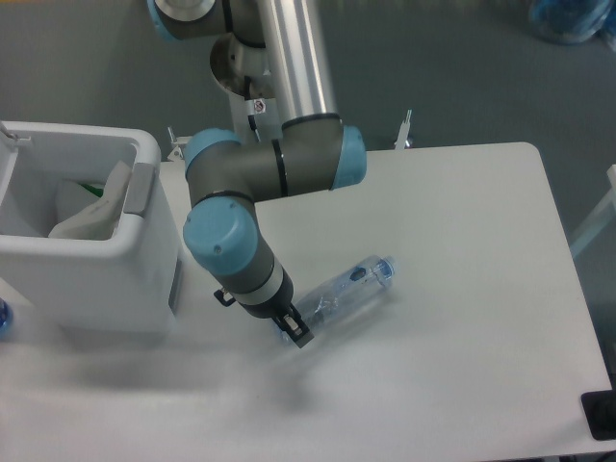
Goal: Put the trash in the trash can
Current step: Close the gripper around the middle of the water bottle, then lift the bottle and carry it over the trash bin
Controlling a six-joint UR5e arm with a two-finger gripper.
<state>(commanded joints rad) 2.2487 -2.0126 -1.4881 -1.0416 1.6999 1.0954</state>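
A dark gripper (296, 330) was clamped on the base of a crushed clear bottle (345, 292) above a smooth white table (462, 289), near a boxy white bin (91, 279).

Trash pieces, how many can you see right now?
2. The crushed bottle hangs in the gripper; the white pouch sits inside the trash can. More may be hidden in the can.

open table (462, 250) right of bottle (346, 292), trash can (106, 279) blocking left

one fixed camera, high, looking down
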